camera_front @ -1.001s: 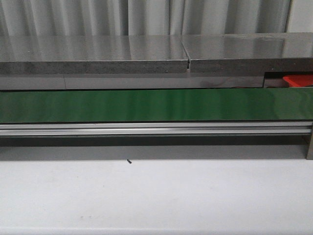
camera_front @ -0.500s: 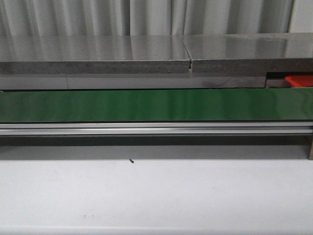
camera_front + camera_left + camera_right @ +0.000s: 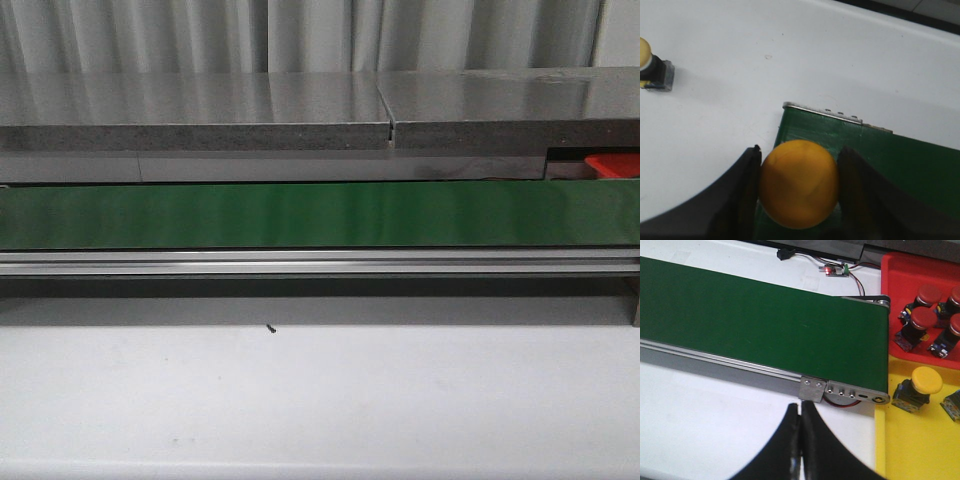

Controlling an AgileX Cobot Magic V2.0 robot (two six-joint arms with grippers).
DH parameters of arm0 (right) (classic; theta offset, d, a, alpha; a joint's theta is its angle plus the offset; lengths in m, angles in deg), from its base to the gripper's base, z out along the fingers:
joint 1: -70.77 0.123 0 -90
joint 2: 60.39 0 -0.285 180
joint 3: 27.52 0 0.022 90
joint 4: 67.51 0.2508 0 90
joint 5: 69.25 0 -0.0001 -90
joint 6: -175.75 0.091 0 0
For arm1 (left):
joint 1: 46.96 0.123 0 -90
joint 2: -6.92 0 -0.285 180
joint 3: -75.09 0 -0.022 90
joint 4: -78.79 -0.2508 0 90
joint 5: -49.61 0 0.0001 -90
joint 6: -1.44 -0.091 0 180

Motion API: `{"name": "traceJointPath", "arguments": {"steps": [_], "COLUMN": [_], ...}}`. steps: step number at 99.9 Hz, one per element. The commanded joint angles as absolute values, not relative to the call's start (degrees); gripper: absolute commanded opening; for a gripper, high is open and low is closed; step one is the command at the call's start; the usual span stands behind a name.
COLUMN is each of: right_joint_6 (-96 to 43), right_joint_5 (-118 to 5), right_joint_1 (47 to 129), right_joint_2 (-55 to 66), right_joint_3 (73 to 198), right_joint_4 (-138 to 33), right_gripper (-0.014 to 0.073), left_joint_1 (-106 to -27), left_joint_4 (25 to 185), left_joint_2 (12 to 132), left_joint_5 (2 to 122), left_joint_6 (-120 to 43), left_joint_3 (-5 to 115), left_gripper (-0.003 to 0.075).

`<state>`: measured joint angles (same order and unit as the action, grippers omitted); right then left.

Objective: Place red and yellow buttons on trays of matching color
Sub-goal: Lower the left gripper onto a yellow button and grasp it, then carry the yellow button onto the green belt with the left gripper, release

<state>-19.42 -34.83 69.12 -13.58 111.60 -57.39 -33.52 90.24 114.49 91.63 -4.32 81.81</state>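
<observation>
We see left gripper (image 3: 799, 192) clamped on yellow button (image 3: 798, 184) over green belt (image 3: 880, 165); right gripper (image 3: 800, 450) fingers pressed together (red tray (image 3: 905, 275), yellow tray (image 3: 920, 440) hold buttons).

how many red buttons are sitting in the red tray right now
4 show in the right wrist view, clustered in the red tray: and. The last two are cut by the picture's edge, so more may lie out of view.

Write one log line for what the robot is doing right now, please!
left gripper: shut on yellow button over green belt | right gripper: shut, empty | red tray: red buttons inside
</observation>
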Motion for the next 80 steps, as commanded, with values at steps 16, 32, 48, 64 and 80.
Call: {"name": "traceJointPath", "arguments": {"steps": [16, 32, 48, 64, 80], "right_joint_6": [-19.3, -19.3, -19.3, -19.3, -19.3], "right_joint_5": [-38.3, -38.3, -38.3, -38.3, -38.3], "right_joint_1": [69.1, 69.1, 69.1, 69.1, 69.1], "right_joint_2": [-13.8, -13.8, -13.8, -13.8, -13.8], "right_joint_3": [113.0, 113.0, 113.0, 113.0, 113.0], "right_joint_4": [-57.6, -57.6, -57.6, -57.6, -57.6], "right_gripper": [-0.0067, -0.0067, -0.0067, -0.0067, -0.0067], "left_joint_1": [-36.9, -37.0, -37.0, -37.0, -37.0], "left_joint_4": [91.1, 91.2, 91.2, 91.2, 91.2], "left_joint_2": [111.3, 111.3, 111.5, 111.5, 111.4], "left_joint_5": [83.0, 82.3, 82.4, 82.9, 83.5], "left_joint_6": [-4.5, -4.5, -5.0, -5.0, -5.1], "left_joint_3": [76.6, 75.1, 75.1, 75.1, 75.1], "left_gripper": [0.0114, 0.0116, 0.0192, 0.0454, 0.0674]}}
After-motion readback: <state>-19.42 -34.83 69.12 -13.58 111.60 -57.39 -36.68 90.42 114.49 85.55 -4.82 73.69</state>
